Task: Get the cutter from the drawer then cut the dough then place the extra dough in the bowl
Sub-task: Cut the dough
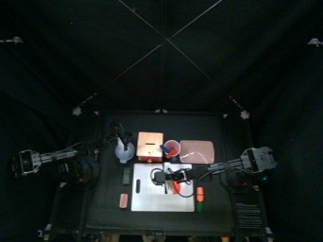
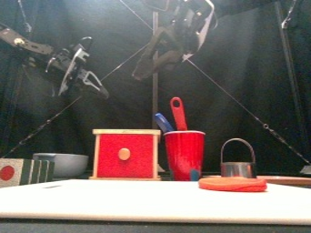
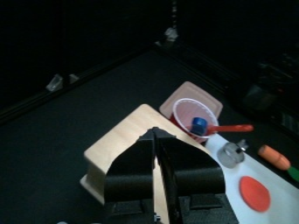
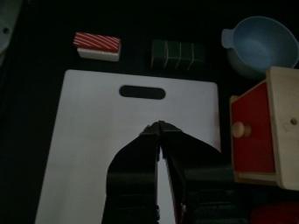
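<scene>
Top: right arm reaches in over the white board (image 1: 142,194); whatever sits under it is unreadable. Front: cutter (image 2: 237,160) stands upright on its ring, wire handle arched up, long axis vertical, just right of the red cup (image 2: 185,157) and behind the flat dough (image 2: 232,184) on the board. Left wrist: left hand (image 3: 156,140) pinched closed, empty, wooden box (image 3: 122,153) beyond it. Right wrist: right hand (image 4: 156,131) closed, empty, above the board; box cut off at the edge.

A robot lab booth: black curtains (image 1: 76,57) enclose a small black table (image 1: 108,128).
</scene>
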`<state>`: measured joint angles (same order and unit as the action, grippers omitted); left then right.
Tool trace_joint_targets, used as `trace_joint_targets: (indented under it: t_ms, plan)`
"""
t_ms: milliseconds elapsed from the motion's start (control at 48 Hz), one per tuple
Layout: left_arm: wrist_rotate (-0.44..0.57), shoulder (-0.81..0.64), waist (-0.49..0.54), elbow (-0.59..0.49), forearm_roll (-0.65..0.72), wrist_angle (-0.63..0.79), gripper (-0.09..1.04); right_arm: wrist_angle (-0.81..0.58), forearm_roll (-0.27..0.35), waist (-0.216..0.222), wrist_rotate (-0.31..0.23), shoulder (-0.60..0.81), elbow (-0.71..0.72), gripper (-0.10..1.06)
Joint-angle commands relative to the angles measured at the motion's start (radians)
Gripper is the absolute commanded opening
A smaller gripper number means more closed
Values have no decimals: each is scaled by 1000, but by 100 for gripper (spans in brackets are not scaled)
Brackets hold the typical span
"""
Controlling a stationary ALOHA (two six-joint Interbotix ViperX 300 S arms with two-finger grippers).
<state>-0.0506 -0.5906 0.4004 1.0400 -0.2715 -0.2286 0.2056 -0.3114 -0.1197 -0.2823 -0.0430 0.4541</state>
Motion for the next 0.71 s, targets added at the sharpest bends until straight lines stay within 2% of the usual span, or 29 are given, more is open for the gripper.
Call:
trace_joint_targets:
  t_ms: [21, 146, 417, 562, 708]
  plan:
    - [3, -43, -63, 20, 25, -14, 37, -78, 46, 9, -2, -110, 91, 38]
    - [3, -55, -106, 51, 46, -20, 37, -103, 124, 18, -2, -179, 210, 39]
    - [3, -55, -206, 110, 110, -74, 38, -110, 360, 20, -2, -413, 485, 46]
    - [3, -55, -245, 126, 123, -98, 38, -117, 402, 20, -2, -508, 595, 58]
    - [-2, -54, -261, 141, 121, -106, 38, -163, 445, 21, -2, -532, 693, 77]
